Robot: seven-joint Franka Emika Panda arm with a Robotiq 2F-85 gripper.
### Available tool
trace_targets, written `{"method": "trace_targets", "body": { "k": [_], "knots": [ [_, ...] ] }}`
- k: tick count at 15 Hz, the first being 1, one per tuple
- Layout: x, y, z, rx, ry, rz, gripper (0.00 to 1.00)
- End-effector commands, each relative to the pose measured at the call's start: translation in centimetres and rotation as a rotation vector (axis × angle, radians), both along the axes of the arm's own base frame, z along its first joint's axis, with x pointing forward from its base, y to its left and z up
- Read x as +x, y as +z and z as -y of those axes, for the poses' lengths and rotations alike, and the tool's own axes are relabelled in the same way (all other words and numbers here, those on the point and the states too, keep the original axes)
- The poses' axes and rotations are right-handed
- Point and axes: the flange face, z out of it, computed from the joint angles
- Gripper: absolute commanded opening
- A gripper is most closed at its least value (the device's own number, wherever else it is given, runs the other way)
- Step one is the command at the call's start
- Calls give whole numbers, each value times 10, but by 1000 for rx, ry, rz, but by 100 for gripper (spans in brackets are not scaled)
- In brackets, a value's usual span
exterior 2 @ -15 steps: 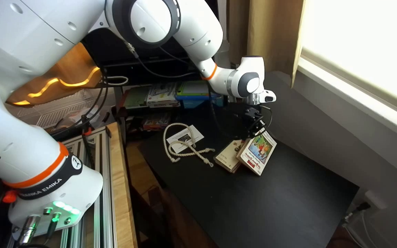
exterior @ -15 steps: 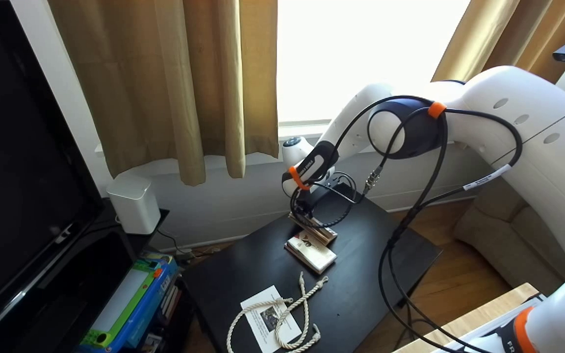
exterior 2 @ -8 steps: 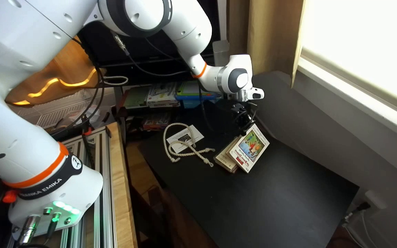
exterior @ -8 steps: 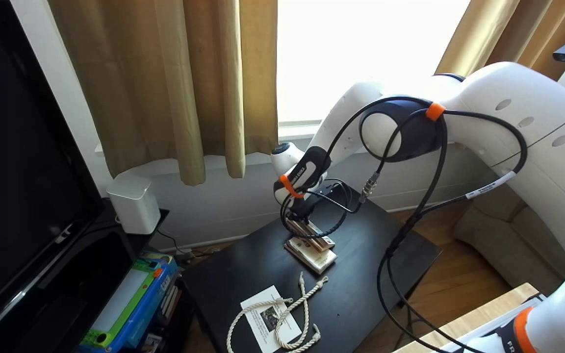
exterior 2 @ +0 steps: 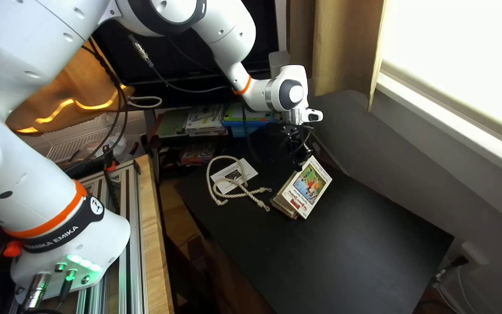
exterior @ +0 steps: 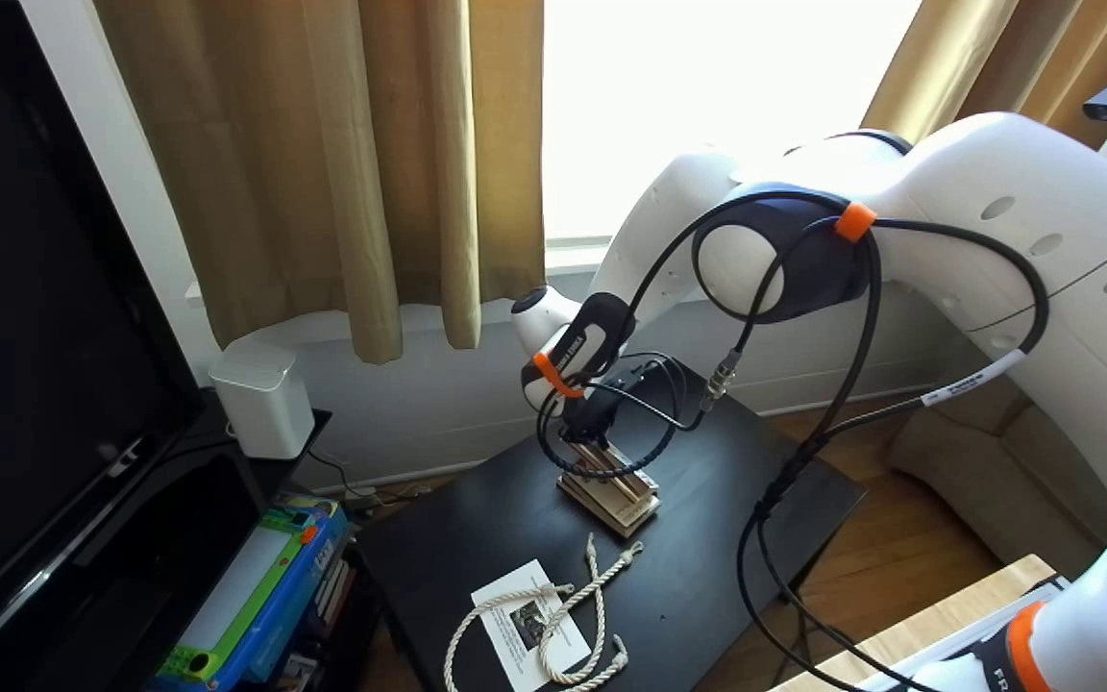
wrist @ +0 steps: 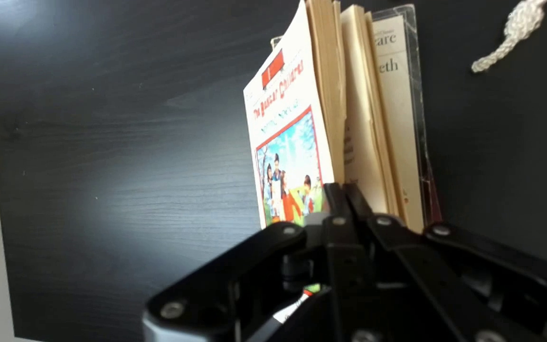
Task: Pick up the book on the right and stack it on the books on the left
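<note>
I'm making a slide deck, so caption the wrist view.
The gripper pinches a tilted Boxcar Children book over other books on a dark table, a rope end nearby.

In an exterior view the camera looks down toward the window (exterior: 707,115) at 1 o'clock; in an exterior view, down past the Franka base (exterior 2: 70,237), close at 8 o'clock. Both share the black table (exterior: 477,519). The wrist view, nearest, looks down over the gripper (wrist: 343,186) onto the Boxcar Children paperback (wrist: 287,142).
</note>
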Motion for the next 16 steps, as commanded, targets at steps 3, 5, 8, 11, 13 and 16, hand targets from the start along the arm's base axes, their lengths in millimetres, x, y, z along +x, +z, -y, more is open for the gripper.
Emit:
{"method": "trace_targets", "body": {
  "k": [3, 5, 8, 11, 13, 16],
  "knots": [
    [-16, -8, -14, -11, -23, -60, 1],
    [-16, -16, -14, 4, -47, -80, 1],
    [-12, -27, -10, 33, -106, -80, 1],
    [-4, -35, -6, 73, -161, -80, 1],
    [4, -40, -4, 103, -191, -73, 1],
    [10, -49, -2, 129, -248, -86, 1]
  ]
}}
